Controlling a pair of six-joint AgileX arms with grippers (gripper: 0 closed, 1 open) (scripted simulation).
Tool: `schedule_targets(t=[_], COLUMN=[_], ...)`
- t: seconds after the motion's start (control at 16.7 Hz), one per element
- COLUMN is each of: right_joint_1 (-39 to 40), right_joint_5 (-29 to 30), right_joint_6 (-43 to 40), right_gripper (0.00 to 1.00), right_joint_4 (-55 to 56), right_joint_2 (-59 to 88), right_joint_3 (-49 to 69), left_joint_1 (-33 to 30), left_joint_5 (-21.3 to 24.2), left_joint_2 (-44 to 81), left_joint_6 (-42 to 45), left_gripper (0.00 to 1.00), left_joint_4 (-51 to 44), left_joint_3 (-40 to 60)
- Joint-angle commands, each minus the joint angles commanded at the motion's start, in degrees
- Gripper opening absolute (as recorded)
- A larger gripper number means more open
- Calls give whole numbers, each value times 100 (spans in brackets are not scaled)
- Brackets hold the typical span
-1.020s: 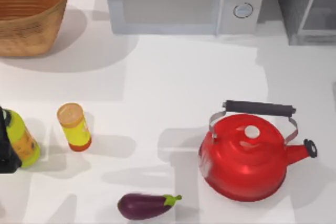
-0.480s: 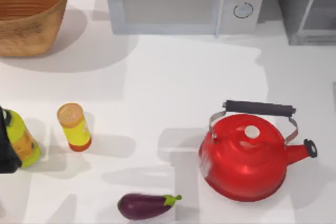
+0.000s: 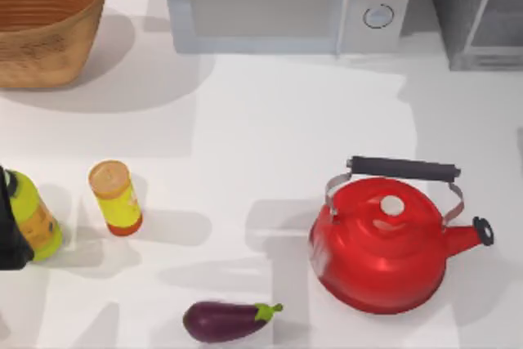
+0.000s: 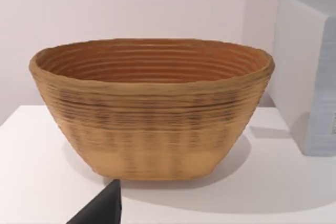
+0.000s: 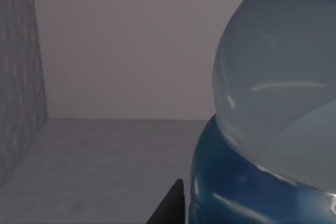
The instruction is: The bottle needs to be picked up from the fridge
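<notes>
Three bottles, one kettle, eggplant, basket, microwave, fridge.

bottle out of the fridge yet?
No, still inside: the right wrist view shows the bottle close up, standing on the fridge floor, grey walls around it.

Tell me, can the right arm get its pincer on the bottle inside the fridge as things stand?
Probably yes. The right wrist view looks into the fridge, with the bottle looming right in front of the camera and nothing standing between them. Whether the pincer is open enough to take it, I cannot tell.
</notes>
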Motion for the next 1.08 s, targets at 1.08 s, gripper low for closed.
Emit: schedule_targets(t=[1.08], right_joint_1=[-16], right_joint_5=[-11], right_joint_6=[16], right_gripper=[0], right_joint_4=[-929], right_joint_2=[-795], right_joint_3=[140], left_joint_1=[0], left_joint_5=[0], left_joint_2=[0], left_joint_6=[0], left_gripper=[100], left_joint_4=[0], left_joint_3=[0])
